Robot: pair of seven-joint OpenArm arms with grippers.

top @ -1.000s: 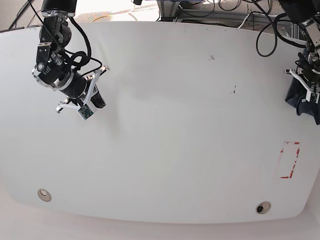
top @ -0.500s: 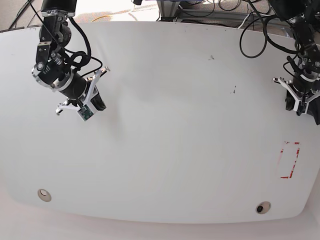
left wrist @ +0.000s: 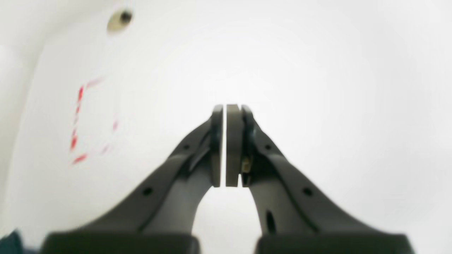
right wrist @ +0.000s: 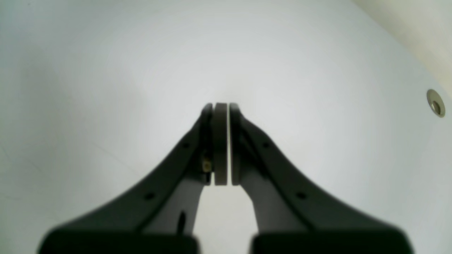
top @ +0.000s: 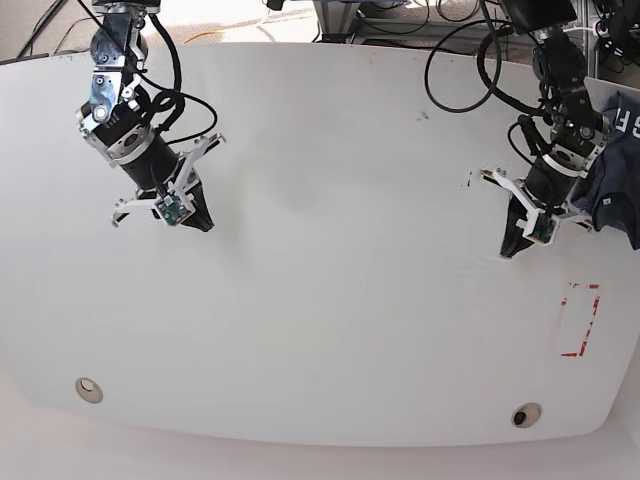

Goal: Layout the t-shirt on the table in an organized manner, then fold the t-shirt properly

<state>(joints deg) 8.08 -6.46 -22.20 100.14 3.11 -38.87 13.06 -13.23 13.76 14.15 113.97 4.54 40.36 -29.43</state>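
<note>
The dark navy t-shirt (top: 617,165) lies bunched at the far right edge of the white table (top: 330,320), with white letters showing. My left gripper (top: 509,251) is shut and empty over bare table, to the left of the shirt and apart from it. In the left wrist view the left gripper (left wrist: 226,106) has its jaws pressed together, and a sliver of dark cloth (left wrist: 9,240) shows at the bottom left corner. My right gripper (top: 199,223) is shut and empty over the table's left part. In the right wrist view the right gripper (right wrist: 221,104) holds nothing.
A red rectangle outline (top: 579,320) is marked near the right front, also in the left wrist view (left wrist: 88,120). Grommet holes sit at the front left (top: 89,389) and front right (top: 525,414). Cables and equipment lie behind the table's back edge.
My left arm has swung from the shirt at the right edge inward over the table, and its jaws have stayed shut and empty. The shirt stays at the edge. My right gripper has turned slightly.
</note>
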